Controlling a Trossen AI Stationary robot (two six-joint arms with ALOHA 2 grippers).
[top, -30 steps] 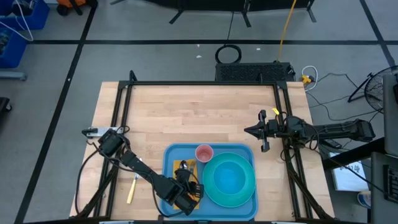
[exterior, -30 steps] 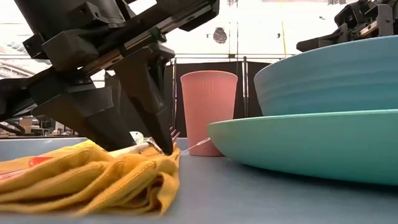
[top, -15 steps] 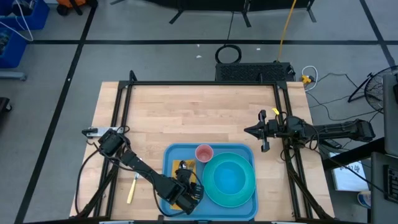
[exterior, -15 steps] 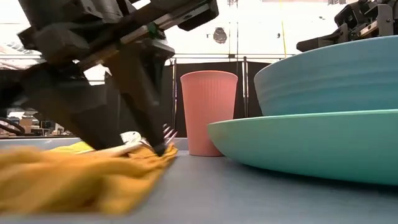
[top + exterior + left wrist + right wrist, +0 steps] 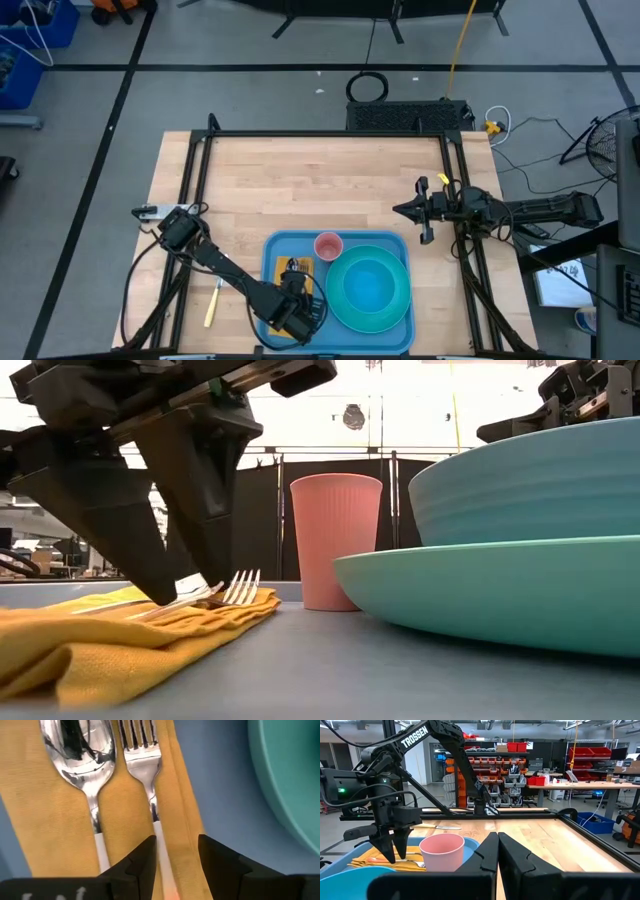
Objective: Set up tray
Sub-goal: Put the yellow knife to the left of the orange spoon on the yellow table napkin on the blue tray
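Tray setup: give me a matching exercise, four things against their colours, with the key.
Things:
1. cup
2. napkin
3. plate
4. fork

Colours:
A. turquoise
B. silver
C. pink
D. mustard yellow

Pairs: 1-C, 2-D, 3-A, 4-B. All four sit on the blue tray; the fork lies on the napkin beside a spoon.

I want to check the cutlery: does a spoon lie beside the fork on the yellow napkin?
Yes, in the left wrist view a spoon lies next to the fork, both on the napkin.
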